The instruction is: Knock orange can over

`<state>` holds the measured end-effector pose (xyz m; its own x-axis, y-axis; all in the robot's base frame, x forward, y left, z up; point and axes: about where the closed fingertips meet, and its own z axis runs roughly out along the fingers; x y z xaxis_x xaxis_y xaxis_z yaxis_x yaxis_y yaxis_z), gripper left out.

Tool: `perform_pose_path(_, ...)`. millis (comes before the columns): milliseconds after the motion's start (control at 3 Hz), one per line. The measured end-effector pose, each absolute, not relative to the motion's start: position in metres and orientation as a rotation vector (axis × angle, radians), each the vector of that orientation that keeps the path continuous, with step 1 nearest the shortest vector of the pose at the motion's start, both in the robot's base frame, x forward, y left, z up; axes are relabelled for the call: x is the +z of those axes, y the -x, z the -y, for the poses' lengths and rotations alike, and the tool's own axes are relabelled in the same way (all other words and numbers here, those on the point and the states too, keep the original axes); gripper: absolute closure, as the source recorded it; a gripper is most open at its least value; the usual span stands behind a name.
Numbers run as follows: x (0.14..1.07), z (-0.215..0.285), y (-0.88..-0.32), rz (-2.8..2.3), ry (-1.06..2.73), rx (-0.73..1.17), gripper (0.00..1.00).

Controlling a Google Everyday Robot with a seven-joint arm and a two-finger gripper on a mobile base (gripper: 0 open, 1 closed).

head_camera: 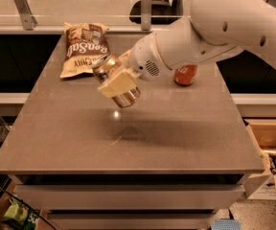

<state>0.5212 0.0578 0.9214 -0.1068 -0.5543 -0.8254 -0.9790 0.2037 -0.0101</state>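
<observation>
The orange can (pixel 128 97) is a bronze metallic can with a silver top. It is held tilted in the air above the middle of the grey table (pixel 80 138), top end pointing up and left. My gripper (pixel 117 82) is shut on the orange can, and one cream finger (pixel 121 80) lies across its side. The can's shadow falls on the table just below it. The white arm (pixel 214 28) reaches in from the upper right.
A brown chip bag (pixel 84 48) lies at the table's back left, close to the can's top. A red can (pixel 185 74) stands at the back right, partly hidden behind the arm. A cardboard box (pixel 272 157) sits to the right of the table.
</observation>
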Motion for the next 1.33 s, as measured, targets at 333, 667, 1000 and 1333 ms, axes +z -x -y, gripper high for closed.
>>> perform_pose_path(333,0.912,-0.061,-0.522,-1.831,1.465,0.741,1.0)
perform_pose_path(667,0.903,-0.063,-0.52,-1.908,1.495,0.717,1.0)
perform_pose_path(1000,0.898,-0.062,-0.517,-1.986,1.52,0.675,1.0)
perform_pose_path(1333,0.896,-0.061,-0.514,-2.069,1.552,0.597,1.0)
